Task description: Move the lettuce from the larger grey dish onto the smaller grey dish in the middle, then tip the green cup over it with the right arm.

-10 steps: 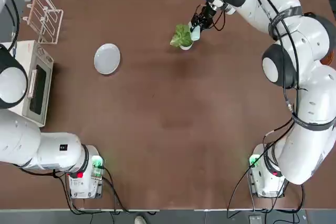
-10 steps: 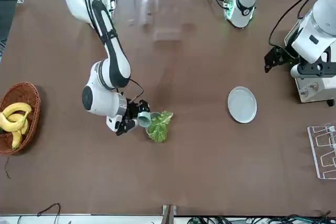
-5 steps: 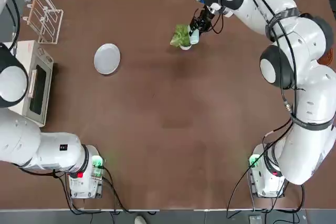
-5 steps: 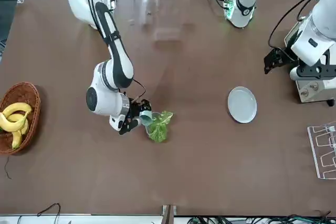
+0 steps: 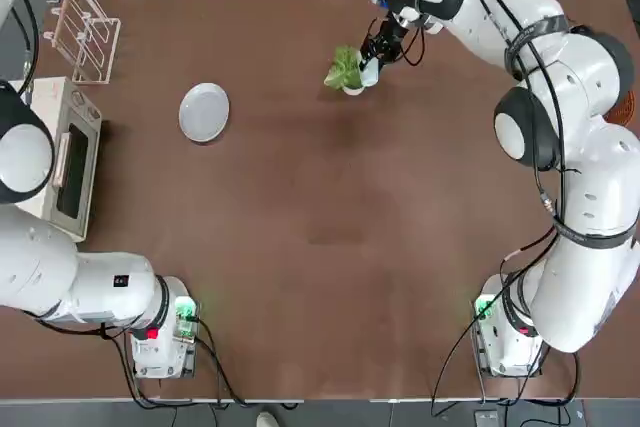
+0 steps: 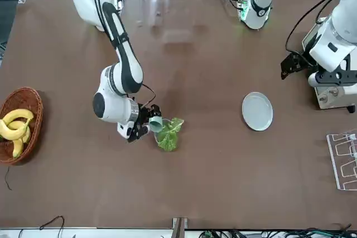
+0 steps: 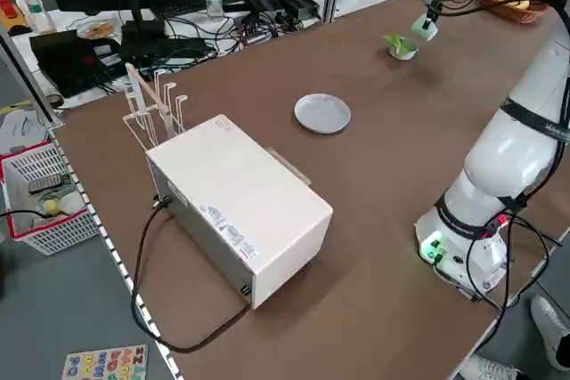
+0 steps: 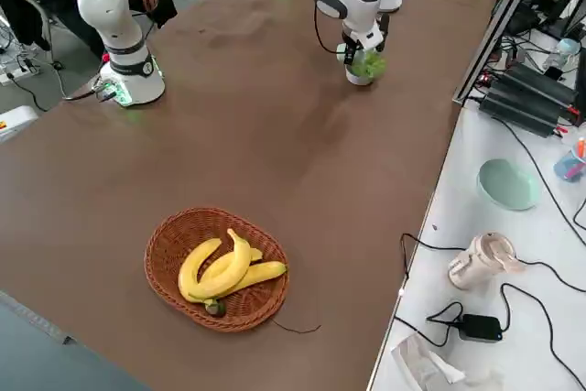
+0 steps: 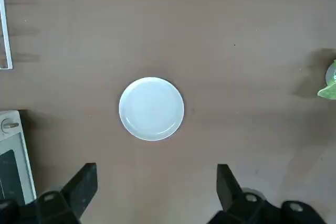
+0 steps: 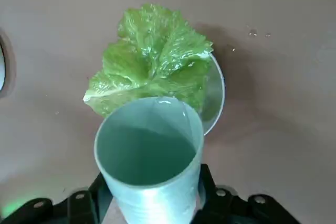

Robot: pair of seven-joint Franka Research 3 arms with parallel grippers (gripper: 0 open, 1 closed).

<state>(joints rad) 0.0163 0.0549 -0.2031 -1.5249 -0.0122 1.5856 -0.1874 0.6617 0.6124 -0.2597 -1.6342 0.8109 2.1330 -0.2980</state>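
The lettuce lies in the smaller grey dish at the table's far side, right of middle. My right gripper is shut on the green cup. It holds the cup tilted just above the bowl's edge, mouth beside the leaves. The larger grey dish sits bare to the left. My left gripper hangs open, high above the table near that plate.
A white oven and a wire rack stand at the left edge. At the far right sits a wicker basket with bananas. Both arm bases are at the near edge.
My right gripper has edged the cup a little closer to the lettuce and bowl. The left arm, plate and lettuce have not moved.
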